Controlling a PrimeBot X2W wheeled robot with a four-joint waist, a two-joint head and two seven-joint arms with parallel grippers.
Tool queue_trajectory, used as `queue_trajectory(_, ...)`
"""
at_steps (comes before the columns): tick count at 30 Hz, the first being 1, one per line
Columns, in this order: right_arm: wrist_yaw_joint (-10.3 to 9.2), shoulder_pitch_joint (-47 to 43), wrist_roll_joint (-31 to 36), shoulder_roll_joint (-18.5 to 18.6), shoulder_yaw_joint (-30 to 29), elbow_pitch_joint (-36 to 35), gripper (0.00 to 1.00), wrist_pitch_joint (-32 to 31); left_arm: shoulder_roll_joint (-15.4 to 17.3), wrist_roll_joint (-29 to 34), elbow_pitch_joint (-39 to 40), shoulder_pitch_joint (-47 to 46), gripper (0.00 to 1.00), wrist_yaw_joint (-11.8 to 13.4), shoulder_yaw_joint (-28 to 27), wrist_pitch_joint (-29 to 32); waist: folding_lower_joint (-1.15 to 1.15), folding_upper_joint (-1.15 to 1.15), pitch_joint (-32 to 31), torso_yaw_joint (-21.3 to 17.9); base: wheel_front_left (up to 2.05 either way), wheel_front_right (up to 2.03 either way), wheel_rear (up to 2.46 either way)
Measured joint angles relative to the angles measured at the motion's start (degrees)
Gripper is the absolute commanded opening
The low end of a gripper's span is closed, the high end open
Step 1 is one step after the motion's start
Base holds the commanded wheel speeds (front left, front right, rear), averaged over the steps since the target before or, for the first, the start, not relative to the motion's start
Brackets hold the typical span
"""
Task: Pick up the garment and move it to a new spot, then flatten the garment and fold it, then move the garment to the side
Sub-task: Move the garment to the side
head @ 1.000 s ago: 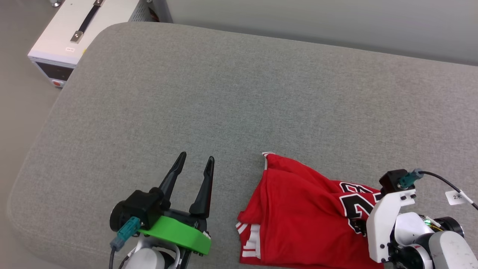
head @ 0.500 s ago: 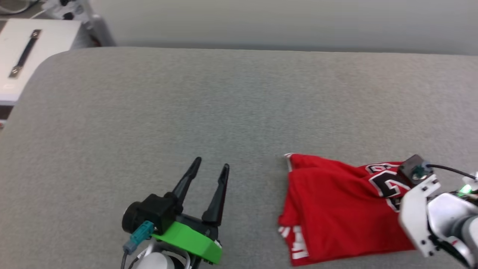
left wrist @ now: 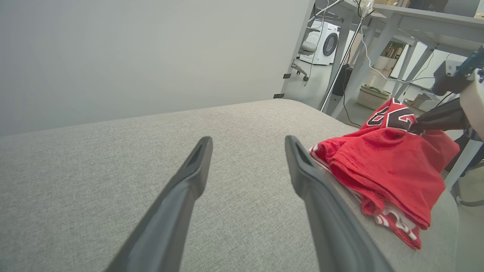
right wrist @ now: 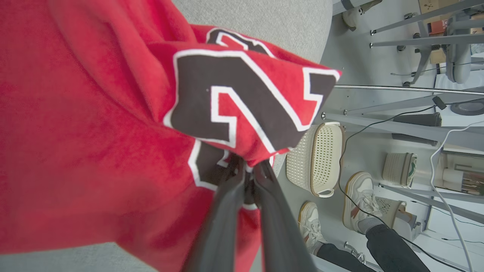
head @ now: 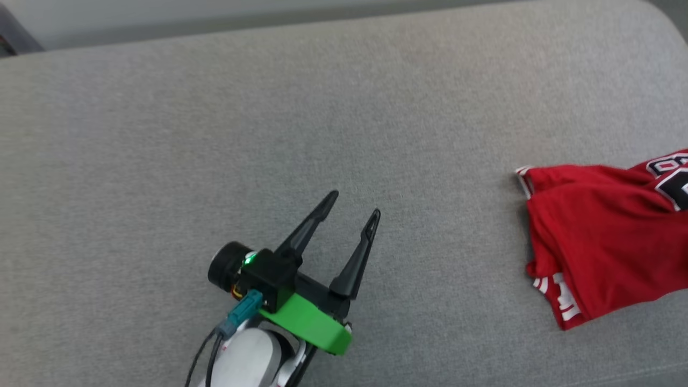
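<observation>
Camera has swung; the shirt (head: 596,242) sits farther right of the left gripper (head: 355,203), jaws apart, at the cushion's (head: 269,107) right end, clamped at its print by the nearer right gripper (right wrist: 247,166).

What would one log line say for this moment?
right hand: shut on garment | left hand: open, empty, over cushion | garment: folded, being moved aside

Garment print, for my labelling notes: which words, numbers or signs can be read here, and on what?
"2": black, white-outlined numeral on the red garment, right wrist view.
The next numeral: folded under at the right gripper, unreadable.
Head view lettering: cut off by the frame edge, unreadable.
Elsewhere: nothing legible.
</observation>
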State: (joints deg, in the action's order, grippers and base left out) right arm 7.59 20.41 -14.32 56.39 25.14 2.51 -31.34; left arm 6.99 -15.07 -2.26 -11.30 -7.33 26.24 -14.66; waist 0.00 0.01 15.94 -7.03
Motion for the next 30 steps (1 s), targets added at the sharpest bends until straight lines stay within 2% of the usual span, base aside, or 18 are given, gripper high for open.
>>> queue_trajectory(10, 0.01, 5.9, 5.9, -3.3, -8.3, 12.4, 0.0, 10.3, 2.4, 0.6, 3.1, -6.8, 1.0, 0.0, 2.4, 0.0, 0.01, 0.0, 10.8, -3.9, 0.0, 0.0, 0.0)
queue_trajectory(17, 0.01, 8.3, 10.6, -5.5, -15.7, 19.8, 0.0, 14.1, 3.5, 1.5, 4.7, -10.1, 1.0, 0.0, 3.8, 0.0, 0.01, 0.0, 16.8, -5.3, 0.0, 0.0, 0.0)
queue_trajectory(23, 0.01, 9.4, 13.8, -7.5, -19.4, 23.1, 0.01, 16.3, 3.4, 1.5, 5.0, -10.2, 1.0, 0.0, 4.1, 0.0, 0.01, 0.0, 19.3, -5.4, 0.0, 0.0, 0.0)
queue_trajectory(24, 0.01, 9.5, 14.3, -7.8, -20.1, 23.8, 0.4, 16.4, 3.4, 1.5, 5.0, -10.2, 1.0, 0.0, 4.0, 0.0, 0.01, 0.0, 19.3, -5.3, 0.0, 0.0, 0.0)
queue_trajectory(25, 0.01, 9.5, 15.0, -8.0, -20.8, 24.0, 1.0, 16.7, 3.3, 1.5, 5.0, -10.2, 1.0, 0.0, 4.0, 0.0, 0.01, 0.0, 19.3, -5.2, 0.0, 0.0, 0.0)
queue_trajectory(30, 0.0, 9.7, 17.0, -9.6, -23.2, 24.1, 1.0, 18.0, 2.4, 1.5, 4.7, -10.2, 1.0, 0.0, 3.4, 0.0, 0.01, 0.0, 17.8, -4.6, 0.0, 0.0, 0.0)
